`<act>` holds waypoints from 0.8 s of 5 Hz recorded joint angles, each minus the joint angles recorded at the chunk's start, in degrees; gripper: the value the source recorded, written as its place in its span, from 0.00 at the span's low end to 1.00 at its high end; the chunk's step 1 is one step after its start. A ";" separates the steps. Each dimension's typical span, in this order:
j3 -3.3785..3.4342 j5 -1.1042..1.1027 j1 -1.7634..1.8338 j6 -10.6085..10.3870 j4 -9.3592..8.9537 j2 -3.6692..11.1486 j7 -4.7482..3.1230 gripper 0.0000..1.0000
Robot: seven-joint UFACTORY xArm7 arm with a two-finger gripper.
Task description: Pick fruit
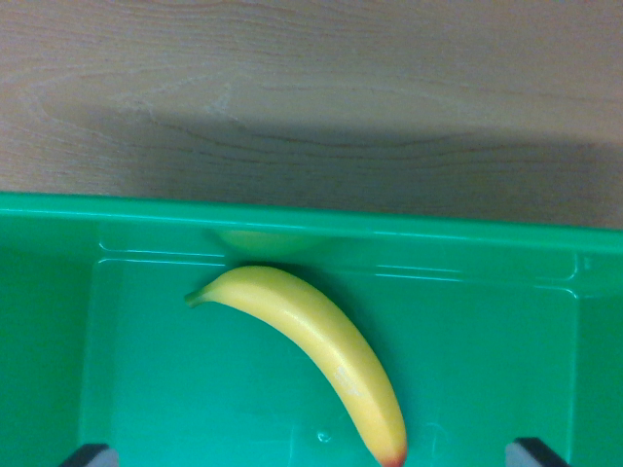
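The tool (310,455) is hanging spread over the banana (316,342) lying in the green bin (292,220); its curved, slick skin is risking a slip.

Only the gripper (311,455) shows: two dark, seemingly black fingertips (88,455) at the bottom edge.

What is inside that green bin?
One yellow banana lies on the floor of the green bin. The bin's near part falls outside the picture, so more could be there.
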 joint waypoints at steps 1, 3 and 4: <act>-0.05 -0.12 0.04 -2.53 -1.65 0.80 -1.03 0.00; -0.11 -0.25 0.08 -5.07 -3.31 1.61 -2.06 0.00; -0.11 -0.25 0.08 -5.07 -3.31 1.61 -2.06 0.00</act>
